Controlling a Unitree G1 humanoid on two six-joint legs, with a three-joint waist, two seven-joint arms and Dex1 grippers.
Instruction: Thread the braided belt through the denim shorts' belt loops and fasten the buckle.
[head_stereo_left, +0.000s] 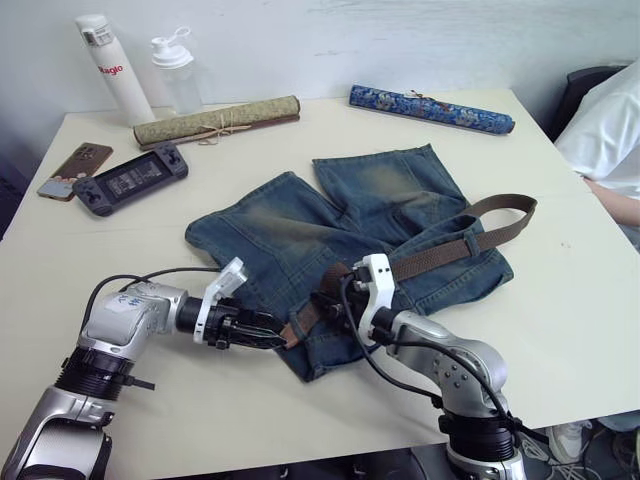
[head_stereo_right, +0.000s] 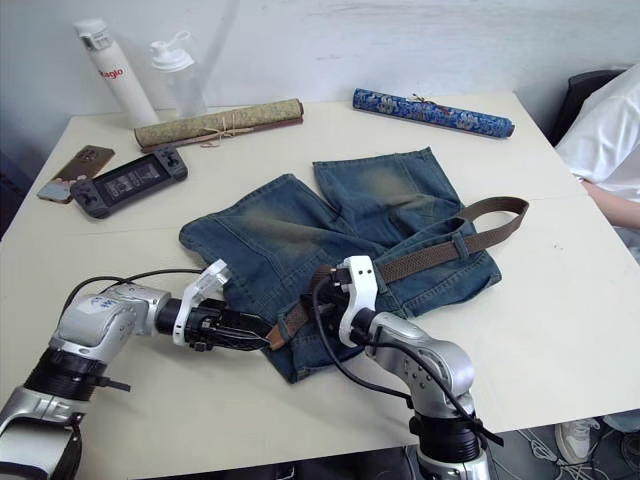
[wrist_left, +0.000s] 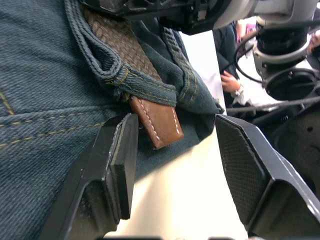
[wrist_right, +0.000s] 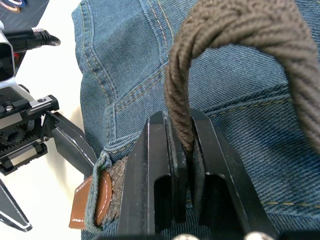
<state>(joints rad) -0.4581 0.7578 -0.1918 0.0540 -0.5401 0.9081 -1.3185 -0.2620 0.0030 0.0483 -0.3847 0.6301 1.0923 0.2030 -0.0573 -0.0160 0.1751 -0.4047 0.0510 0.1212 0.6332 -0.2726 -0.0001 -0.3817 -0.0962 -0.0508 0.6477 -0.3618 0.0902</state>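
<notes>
Braided belt (head_stereo_left: 450, 248), unlabelled; bottle (head_stereo_left: 113, 68) lettering partly legible.

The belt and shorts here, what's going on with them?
The robot is threading the braided belt through the denim shorts on the table. The right gripper pinches the belt strap. The left gripper is open around the leather tip, which pokes out of a belt loop. The belt is not yet fastened.

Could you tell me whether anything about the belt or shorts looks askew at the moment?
Yes: the denim shorts lie rumpled and skewed on the table, and the braided belt bows up off the waistband near the right pincer.
</notes>
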